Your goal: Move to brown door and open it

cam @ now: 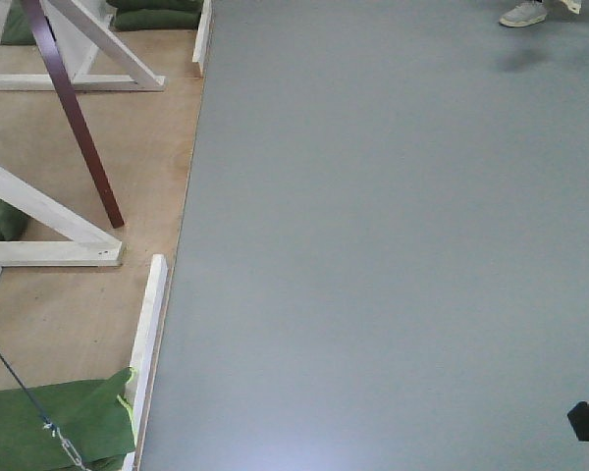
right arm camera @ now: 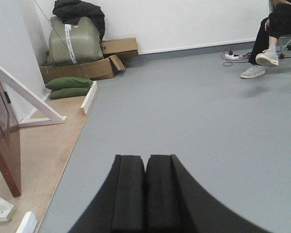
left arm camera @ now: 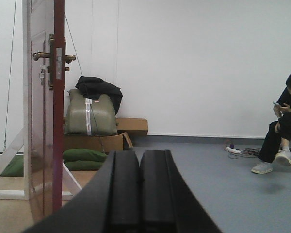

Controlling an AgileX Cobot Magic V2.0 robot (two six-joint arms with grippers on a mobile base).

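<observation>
The brown door [left arm camera: 58,145] stands ajar, seen edge-on at the left of the left wrist view, with its brass lever handle [left arm camera: 70,58] and steel latch plate [left arm camera: 58,63] high up. From above, its edge is a dark reddish strip [cam: 74,108] crossing the plywood base. In the right wrist view its glossy panel [right arm camera: 2,145] fills the left edge. My left gripper [left arm camera: 139,155] is shut and empty, well to the right of the door and below the handle. My right gripper [right arm camera: 145,160] is shut too, over grey floor, holding nothing.
White support beams [cam: 54,221] and a white base rail [cam: 147,334] frame the plywood platform [cam: 108,294]. Green sandbags [right arm camera: 68,86], cardboard boxes [right arm camera: 119,47] and a wrapped bundle [left arm camera: 89,114] sit by the back wall. A seated person [left arm camera: 286,126] is at far right.
</observation>
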